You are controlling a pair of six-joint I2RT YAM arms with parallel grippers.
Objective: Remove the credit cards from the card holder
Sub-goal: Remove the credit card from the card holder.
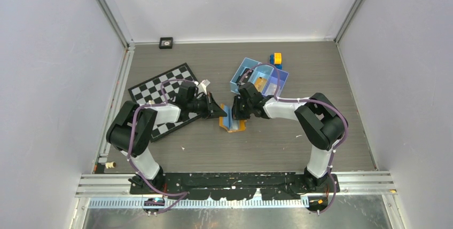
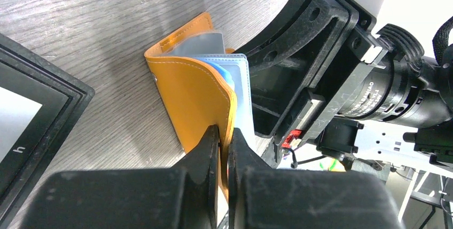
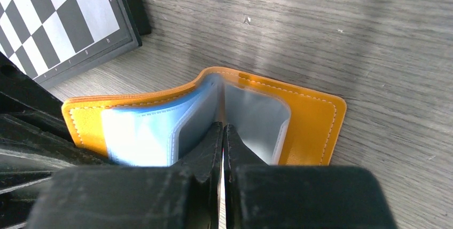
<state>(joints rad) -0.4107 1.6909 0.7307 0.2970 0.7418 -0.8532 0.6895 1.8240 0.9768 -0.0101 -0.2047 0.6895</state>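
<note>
The orange card holder (image 1: 233, 121) lies open on the table between the two grippers. My left gripper (image 1: 222, 112) is shut on the raised edge of its orange cover (image 2: 187, 93); the jaws (image 2: 224, 134) pinch the flap. A blue card (image 2: 222, 72) shows inside a greyish clear sleeve (image 2: 240, 87). My right gripper (image 1: 239, 112) is shut, its tips (image 3: 223, 128) pushed into the fold between the sleeves (image 3: 256, 119) of the card holder (image 3: 315, 122). A thin pale sheet shows between its jaws. A pale blue card (image 3: 139, 133) fills the left sleeve.
A chessboard (image 1: 165, 98) lies to the left, under the left arm; it also shows in the right wrist view (image 3: 64, 15). A blue three-compartment tray (image 1: 241, 71) stands behind the right gripper. A small yellow-and-blue block (image 1: 275, 60) sits behind the tray.
</note>
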